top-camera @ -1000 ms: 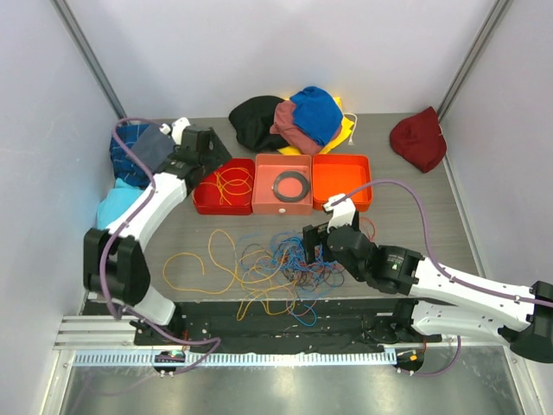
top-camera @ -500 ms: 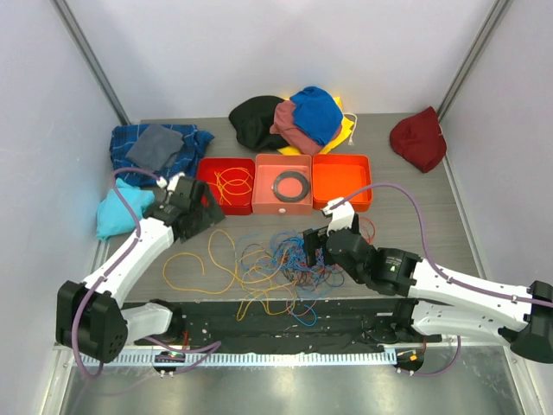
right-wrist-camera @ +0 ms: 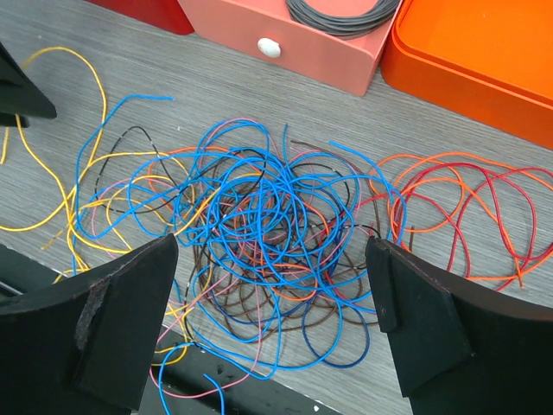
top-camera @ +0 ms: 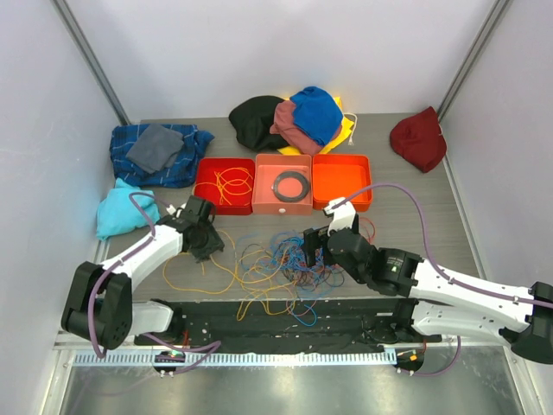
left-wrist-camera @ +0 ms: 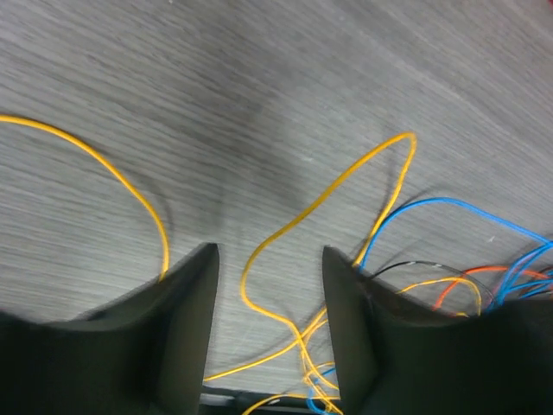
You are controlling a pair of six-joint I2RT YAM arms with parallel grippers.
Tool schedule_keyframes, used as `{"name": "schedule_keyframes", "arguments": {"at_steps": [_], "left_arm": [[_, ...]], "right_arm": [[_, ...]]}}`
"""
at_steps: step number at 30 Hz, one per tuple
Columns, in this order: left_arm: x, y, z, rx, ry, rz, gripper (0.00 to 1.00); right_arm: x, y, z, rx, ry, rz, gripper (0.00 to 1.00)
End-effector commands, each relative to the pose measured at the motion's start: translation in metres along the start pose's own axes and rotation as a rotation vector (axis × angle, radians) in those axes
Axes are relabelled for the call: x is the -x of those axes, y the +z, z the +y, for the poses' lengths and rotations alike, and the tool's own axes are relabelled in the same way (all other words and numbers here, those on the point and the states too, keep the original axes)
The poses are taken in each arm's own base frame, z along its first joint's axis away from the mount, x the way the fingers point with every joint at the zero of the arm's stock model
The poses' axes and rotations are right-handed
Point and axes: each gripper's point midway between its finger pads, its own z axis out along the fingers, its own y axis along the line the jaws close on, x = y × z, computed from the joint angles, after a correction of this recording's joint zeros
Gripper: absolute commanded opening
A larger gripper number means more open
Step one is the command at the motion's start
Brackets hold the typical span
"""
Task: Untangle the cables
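Top camera sits high behind the arm bases, tilted down and forward; far off, it takes in the whole table, both arms and the side walls.

Left wrist camera is very close over the table, facing down past the left gripper; mostly wood grain plus a few cables; slightly blurred.

Right wrist camera rides higher, looking down and ahead through the right gripper, over the cables to the pink tray and orange tray.

Top and right wrist views share the tangle and both trays; top and left wrist views share the tangle's left fringe; the right wrist view catches the left gripper at its left edge.
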Motion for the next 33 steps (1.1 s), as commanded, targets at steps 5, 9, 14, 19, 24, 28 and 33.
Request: {"name": "schedule_keyframes", "arguments": {"at_steps": [5,9,14,19,24,28,33], "left_arm": [[0.017,-0.009,-0.02,-0.08,0.004,-0.066,0.02],[0.025,-0.022,-0.021,-0.098,0.013,-0.111,0.0],[0.061,-0.094,-0.059,-0.307,0.03,-0.274,0.0],[0.104,-0.207,-0.096,-0.547,0.083,-0.533,0.0],[0.138,-0.293,-0.115,-0.663,0.089,-0.695,0.0],[0.159,-0.339,-0.133,-0.75,0.065,-0.785,0.0],[0.183,-0.378,-0.156,-0.794,0.077,-0.854,0.0]], "right_arm": [[0.009,-0.002,0.0,-0.003,0.037,-0.036,1.0],[0.009,-0.001,0.002,0.004,0.039,-0.032,1.0],[0.014,-0.004,0.001,0.002,0.049,-0.045,1.0],[0.019,-0.006,0.003,0.009,0.064,-0.063,1.0],[0.021,-0.003,0.012,0.038,0.07,-0.055,0.99],[0.025,-0.004,0.016,0.055,0.071,-0.055,0.99],[0.033,-0.009,0.016,0.058,0.072,-0.067,0.99]]}}
